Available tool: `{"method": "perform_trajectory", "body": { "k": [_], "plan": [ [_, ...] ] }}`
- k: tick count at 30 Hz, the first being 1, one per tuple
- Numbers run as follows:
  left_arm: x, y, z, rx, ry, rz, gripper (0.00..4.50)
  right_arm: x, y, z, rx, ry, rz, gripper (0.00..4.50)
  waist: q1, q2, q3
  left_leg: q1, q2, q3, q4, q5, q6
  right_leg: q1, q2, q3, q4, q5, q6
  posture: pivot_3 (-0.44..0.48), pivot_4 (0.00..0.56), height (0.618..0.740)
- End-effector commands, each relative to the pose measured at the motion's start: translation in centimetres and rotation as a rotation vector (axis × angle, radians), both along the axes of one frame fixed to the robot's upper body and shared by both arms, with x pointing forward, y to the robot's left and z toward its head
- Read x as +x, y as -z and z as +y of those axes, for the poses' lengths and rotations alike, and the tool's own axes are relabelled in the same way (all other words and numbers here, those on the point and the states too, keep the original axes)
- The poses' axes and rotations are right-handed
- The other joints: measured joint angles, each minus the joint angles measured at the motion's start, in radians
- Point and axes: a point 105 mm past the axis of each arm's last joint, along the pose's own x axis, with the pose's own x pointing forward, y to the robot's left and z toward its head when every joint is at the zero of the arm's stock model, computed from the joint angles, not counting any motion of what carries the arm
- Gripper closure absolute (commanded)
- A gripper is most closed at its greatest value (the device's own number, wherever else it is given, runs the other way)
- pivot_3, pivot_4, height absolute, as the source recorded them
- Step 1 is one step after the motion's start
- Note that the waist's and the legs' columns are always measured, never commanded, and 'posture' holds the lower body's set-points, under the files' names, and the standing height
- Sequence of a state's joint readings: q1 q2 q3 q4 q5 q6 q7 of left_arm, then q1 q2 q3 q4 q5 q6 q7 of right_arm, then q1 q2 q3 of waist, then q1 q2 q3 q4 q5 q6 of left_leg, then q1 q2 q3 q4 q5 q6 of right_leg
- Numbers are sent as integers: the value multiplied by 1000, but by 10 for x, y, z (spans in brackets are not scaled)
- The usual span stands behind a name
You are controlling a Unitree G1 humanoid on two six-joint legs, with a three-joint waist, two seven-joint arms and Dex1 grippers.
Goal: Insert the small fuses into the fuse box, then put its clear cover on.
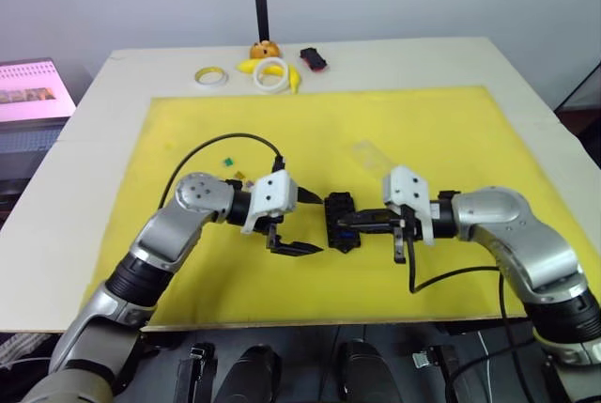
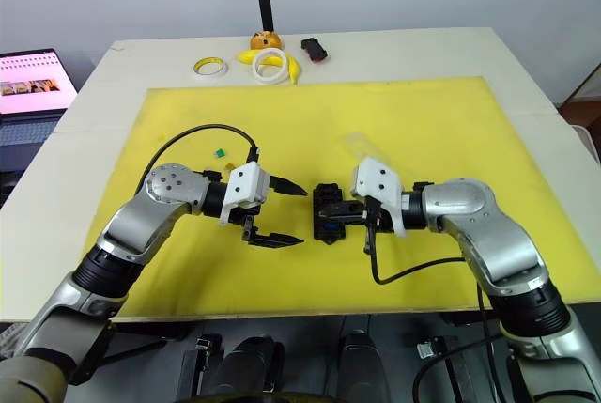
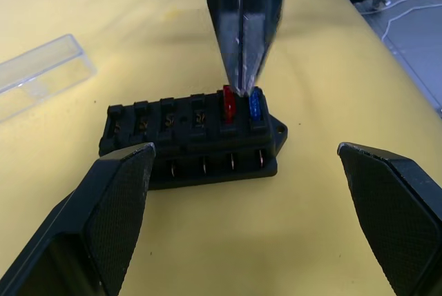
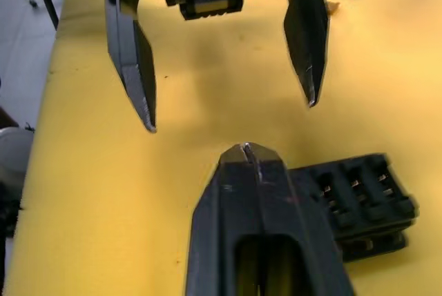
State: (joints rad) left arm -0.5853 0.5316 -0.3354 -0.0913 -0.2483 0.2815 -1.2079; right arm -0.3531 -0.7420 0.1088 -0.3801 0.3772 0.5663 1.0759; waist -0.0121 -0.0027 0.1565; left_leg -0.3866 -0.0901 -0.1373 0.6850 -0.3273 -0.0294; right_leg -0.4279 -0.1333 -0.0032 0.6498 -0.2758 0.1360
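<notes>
While the fuse box point(image 1: 340, 222) is lying on the yellow mat point(image 1: 451, 131) toward the desk's near edge, between the two arms, the right gripper point(image 3: 243, 83) is bearing on it with its jaws pressed together, their tips coming down on a red fuse point(image 3: 228, 105) that is sitting in the end slots beside a blue fuse point(image 3: 255, 103); whether they are pinching the red one or only pushing it I cannot tell. The left gripper point(image 1: 302, 223) is waiting just beside the box on the robot's left, jaws spread wide and holding nothing. The box's long axis is running from the desk's near edge toward its far edge, across the line between the two grippers, so the empty slots look reachable from either side, with the right arm already on the box. A green fuse point(image 1: 226, 162) and others near it are lying closer to the left arm, so that arm looks better placed to fetch one. The clear cover point(image 1: 368, 152) is resting on the mat beyond the box, toward the far edge.
</notes>
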Motion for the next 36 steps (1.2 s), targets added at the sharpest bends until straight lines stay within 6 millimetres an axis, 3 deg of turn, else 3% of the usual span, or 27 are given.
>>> {"method": "perform_trajectory", "body": {
  "k": [1,8,20,27,33,36],
  "plan": [
    [-1,-9,-2,-17,22,-43,0,3,-4,0,21,22,-47,4440,0,0,0,0,0,0,0,0,0,0,0,0,0,0,0,0,150,740],
    [-1,-10,-3,-16,24,-48,0,10,6,-4,4,62,-27,4440,0,0,0,0,0,0,0,0,0,0,0,0,0,0,0,0,150,740],
    [2,-10,-3,-15,17,-51,0,1,17,-4,-27,49,18,4440,0,0,0,1,0,0,0,0,0,1,0,0,0,0,0,0,150,740],
    [3,-10,-6,-21,20,-51,0,3,34,-11,-124,107,63,4440,2,0,0,2,0,0,0,0,0,2,0,0,0,0,0,0,150,740],
    [4,-10,-7,-28,18,-47,0,3,27,-8,-96,122,45,4440,2,0,0,3,0,0,0,0,0,3,0,0,0,0,0,0,150,740],
    [4,-10,-7,-35,15,-44,0,5,14,-5,-44,124,-7,4440,2,0,0,3,0,0,0,0,0,3,0,0,0,0,0,0,150,740]
  ]
}}
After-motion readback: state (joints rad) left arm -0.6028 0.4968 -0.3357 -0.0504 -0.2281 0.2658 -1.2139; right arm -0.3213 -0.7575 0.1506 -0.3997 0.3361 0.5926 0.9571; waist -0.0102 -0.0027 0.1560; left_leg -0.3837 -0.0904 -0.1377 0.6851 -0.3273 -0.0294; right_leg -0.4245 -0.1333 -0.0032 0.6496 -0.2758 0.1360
